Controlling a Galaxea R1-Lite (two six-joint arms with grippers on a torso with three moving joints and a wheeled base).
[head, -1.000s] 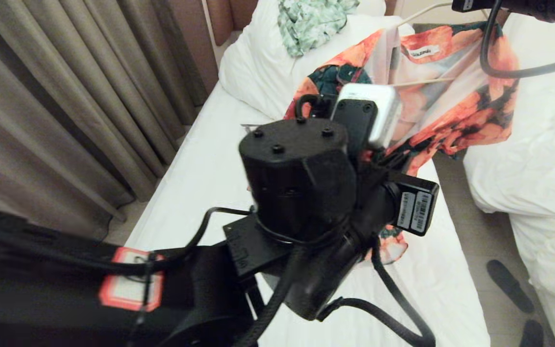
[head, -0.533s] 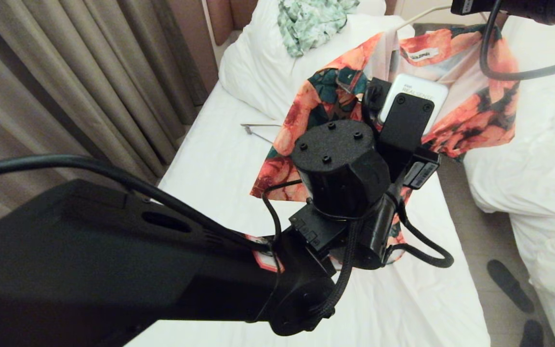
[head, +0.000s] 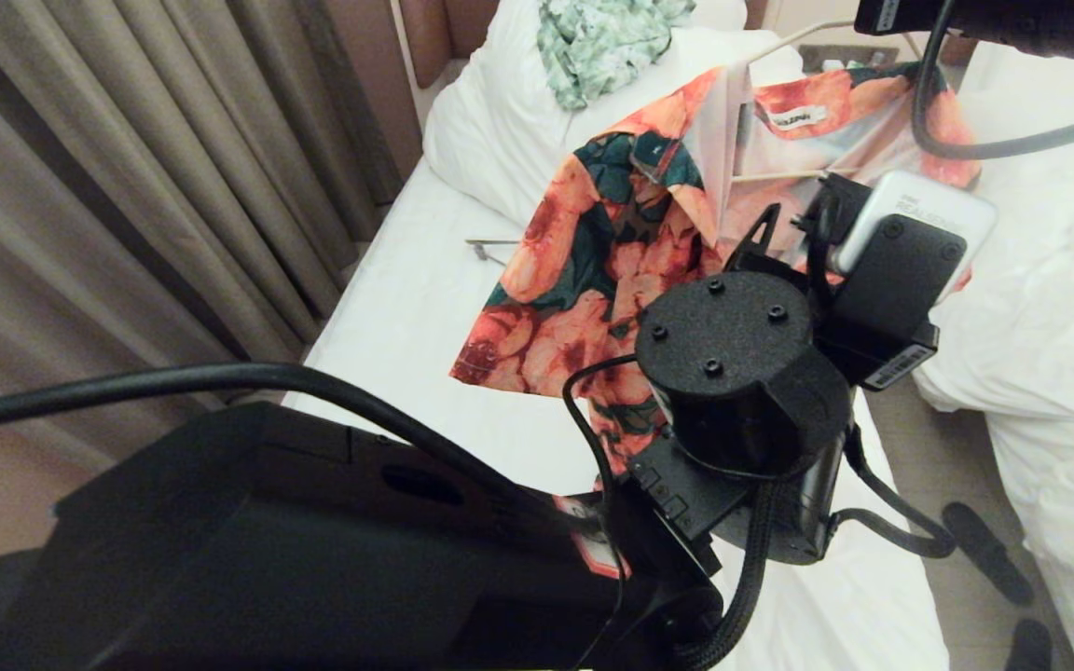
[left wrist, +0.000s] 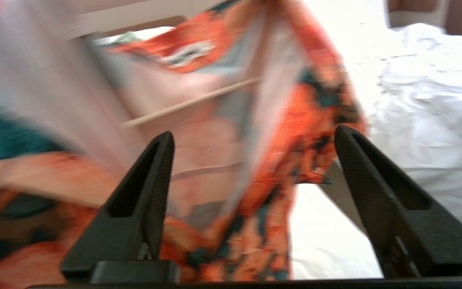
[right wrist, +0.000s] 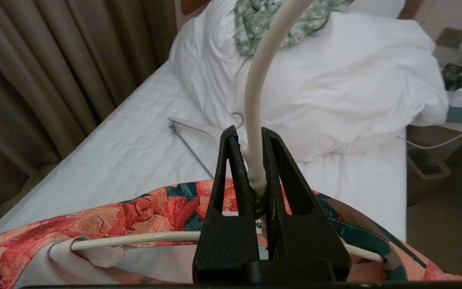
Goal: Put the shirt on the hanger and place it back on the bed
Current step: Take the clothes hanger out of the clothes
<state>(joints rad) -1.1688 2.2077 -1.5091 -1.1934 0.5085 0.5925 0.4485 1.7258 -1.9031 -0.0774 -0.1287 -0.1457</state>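
The shirt, orange flowers on dark green, hangs in the air above the bed, draped over the cream wire hanger. My right gripper is shut on the hanger's twisted neck, holding it up at the top right of the head view. My left gripper is open just in front of the shirt's pale inside and its right front edge. Nothing is between its fingers. The hanger's bottom bar crosses inside the shirt's open front. In the head view the left wrist hides the shirt's lower part.
A pale green leaf-print garment lies on the pillows. A second hanger lies on the sheet. Curtains line the left side. Another bed with a puffy duvet stands on the right, with slippers on the floor between.
My left gripper has opened, let go of the shirt and swung to the right. The shirt's left front panel now hangs free.
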